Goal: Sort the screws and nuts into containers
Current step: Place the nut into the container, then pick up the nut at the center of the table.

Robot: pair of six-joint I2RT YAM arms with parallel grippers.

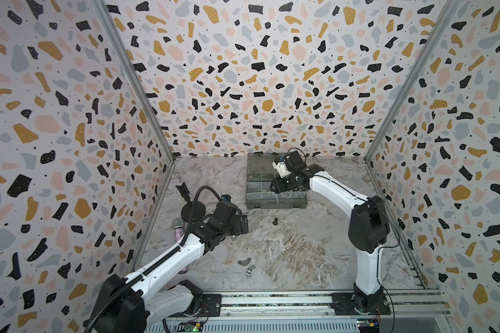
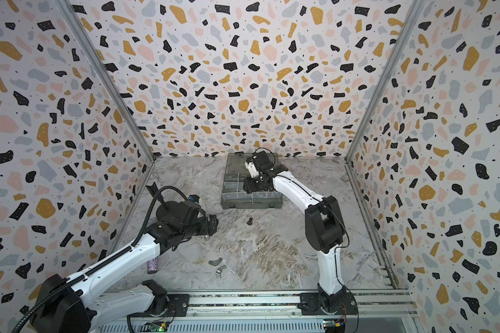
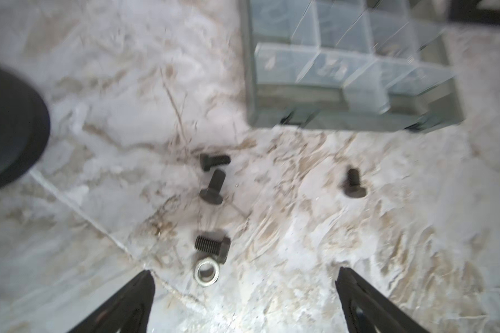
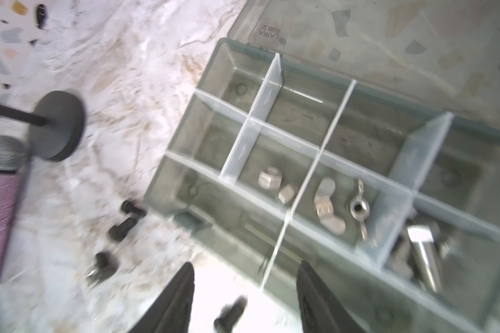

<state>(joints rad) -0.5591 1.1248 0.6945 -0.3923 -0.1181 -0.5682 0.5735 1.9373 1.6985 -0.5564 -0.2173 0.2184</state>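
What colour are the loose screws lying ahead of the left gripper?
Black. The screws show best in the left wrist view.

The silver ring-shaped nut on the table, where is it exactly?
In the left wrist view the silver nut lies on the marble table, robot's left side, right beside a black screw, just ahead of the open left gripper.

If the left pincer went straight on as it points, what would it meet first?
Likely the silver nut just ahead of the left pincer, with a black screw right behind it; depth is unclear.
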